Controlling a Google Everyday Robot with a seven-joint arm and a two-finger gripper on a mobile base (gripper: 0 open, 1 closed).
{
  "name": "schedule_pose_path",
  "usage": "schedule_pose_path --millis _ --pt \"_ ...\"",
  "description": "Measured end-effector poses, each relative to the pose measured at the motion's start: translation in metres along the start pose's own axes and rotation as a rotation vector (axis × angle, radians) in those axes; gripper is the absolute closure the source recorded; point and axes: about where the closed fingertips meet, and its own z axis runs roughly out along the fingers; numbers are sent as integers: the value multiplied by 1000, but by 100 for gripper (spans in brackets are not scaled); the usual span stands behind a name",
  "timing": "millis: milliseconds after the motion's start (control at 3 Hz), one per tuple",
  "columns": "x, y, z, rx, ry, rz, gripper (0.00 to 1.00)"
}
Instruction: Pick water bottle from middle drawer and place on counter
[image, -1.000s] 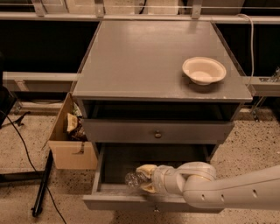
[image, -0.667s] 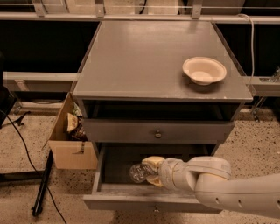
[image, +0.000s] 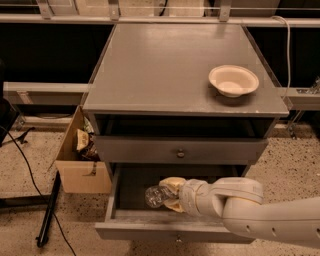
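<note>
The middle drawer (image: 135, 220) is pulled open below the cabinet, its dark floor showing. My gripper (image: 169, 193) reaches in from the right, over the drawer, and is shut on the clear crinkled water bottle (image: 156, 196), which sticks out to the left of the fingers, lifted a little above the drawer floor. The counter (image: 160, 70) is the flat grey top of the cabinet above. The white arm (image: 240, 205) covers the drawer's right part.
A white bowl (image: 233, 80) sits on the counter's right side. A closed drawer with a knob (image: 180, 154) is above the open one. A cardboard box (image: 80, 160) with clutter stands at the cabinet's left. A black pole and cables lie on the floor at left.
The gripper with the bottle has shifted slightly right and risen a little in the drawer. The bottle stays held.
</note>
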Motion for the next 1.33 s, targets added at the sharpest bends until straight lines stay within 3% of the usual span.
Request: schedule_pose_path --millis 333,667,1000,1333 --pt "-18 -13 -9 22 -44 21 100" --pt "-50 -33 -32 39 -91 83 100" --pt "-70 -52 -53 63 -107 94 100" --pt "-80 -102 -90 144 -108 -10 100"
